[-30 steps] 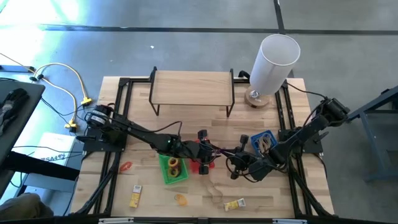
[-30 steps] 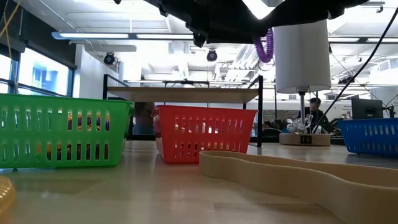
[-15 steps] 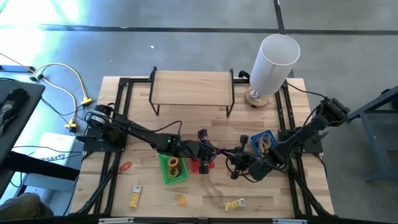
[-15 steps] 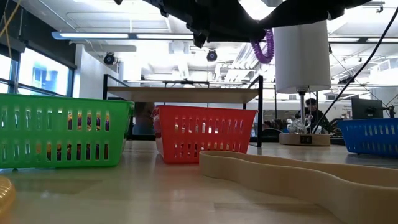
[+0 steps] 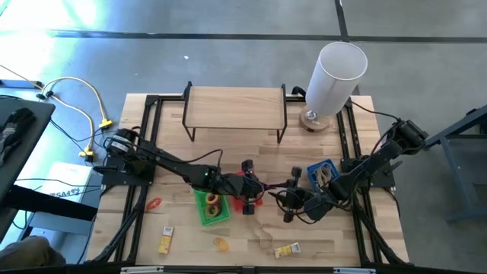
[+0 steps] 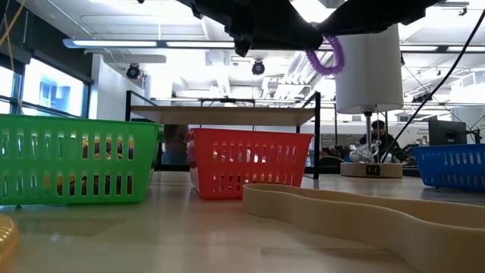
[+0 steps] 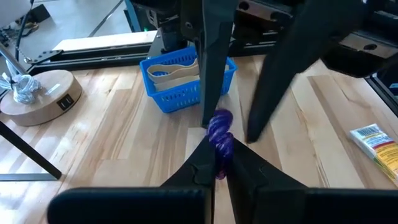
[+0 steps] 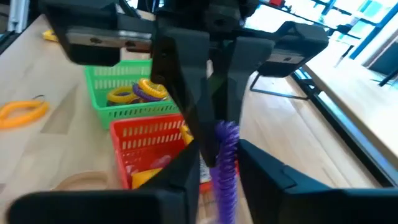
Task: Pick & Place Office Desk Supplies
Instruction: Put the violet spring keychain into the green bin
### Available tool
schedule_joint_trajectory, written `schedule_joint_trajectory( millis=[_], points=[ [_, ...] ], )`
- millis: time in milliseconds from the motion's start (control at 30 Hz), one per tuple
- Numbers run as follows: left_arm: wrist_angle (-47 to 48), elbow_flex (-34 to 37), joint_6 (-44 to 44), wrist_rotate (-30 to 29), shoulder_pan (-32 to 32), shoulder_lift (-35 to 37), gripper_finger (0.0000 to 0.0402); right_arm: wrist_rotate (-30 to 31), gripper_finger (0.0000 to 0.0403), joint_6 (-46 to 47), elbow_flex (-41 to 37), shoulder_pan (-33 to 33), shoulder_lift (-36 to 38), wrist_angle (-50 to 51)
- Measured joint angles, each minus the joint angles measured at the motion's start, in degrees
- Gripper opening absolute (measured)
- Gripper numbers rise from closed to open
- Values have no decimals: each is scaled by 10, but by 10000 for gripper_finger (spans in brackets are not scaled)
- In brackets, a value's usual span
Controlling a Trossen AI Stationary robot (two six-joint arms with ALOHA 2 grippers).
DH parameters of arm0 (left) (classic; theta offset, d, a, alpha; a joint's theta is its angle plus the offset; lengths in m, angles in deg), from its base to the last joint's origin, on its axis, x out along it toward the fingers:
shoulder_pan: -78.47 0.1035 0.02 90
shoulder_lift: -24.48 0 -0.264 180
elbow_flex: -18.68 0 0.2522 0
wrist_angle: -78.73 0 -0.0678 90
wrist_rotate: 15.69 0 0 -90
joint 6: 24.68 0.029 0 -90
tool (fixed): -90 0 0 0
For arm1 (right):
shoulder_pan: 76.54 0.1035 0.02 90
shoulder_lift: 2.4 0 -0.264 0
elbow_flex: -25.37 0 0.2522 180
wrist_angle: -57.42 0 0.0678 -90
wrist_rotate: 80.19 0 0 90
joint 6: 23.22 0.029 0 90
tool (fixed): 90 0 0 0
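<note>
Clearly light and springy, the purple coil ring [image 7: 220,142] hangs mid-tabletop above the red basket [image 8: 151,144], pinched by the left claw [image 7: 219,167]; the right claw [image 8: 219,163] has spread. Best gripped across its loop.

Open-plan lab: strip-lit ceiling [image 6: 114,43], workbenches [image 6: 447,129], framed wooden robot table [image 5: 236,106].

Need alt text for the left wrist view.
The left tool is shut on a purple coil ring, with the right tool's dark fingers just beyond it. Behind sits a blue basket of tan rubber bands.
</note>
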Motion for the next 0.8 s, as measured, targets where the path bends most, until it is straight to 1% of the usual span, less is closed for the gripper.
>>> schedule_joint_trajectory(
  millis=[167,267,400,567,667,733,800],
  points=[
    [17,0,0,-4,-4,0,9,-5,157,1,0,8,0,1],
    [64,-1,-19,-5,-12,7,9,-5,186,1,0,16,0,0],
    [178,-1,-78,-4,-35,54,8,-6,202,3,0,24,0,5],
    [316,-1,-192,12,-69,134,8,-6,200,3,0,27,0,10],
    [388,-1,-277,67,-80,179,10,-6,196,3,0,26,0,12],
    [443,-1,-335,133,-82,198,14,-6,194,5,0,25,0,13],
    [497,-1,-363,187,-82,206,18,-6,193,11,0,25,0,13]
  ],
)
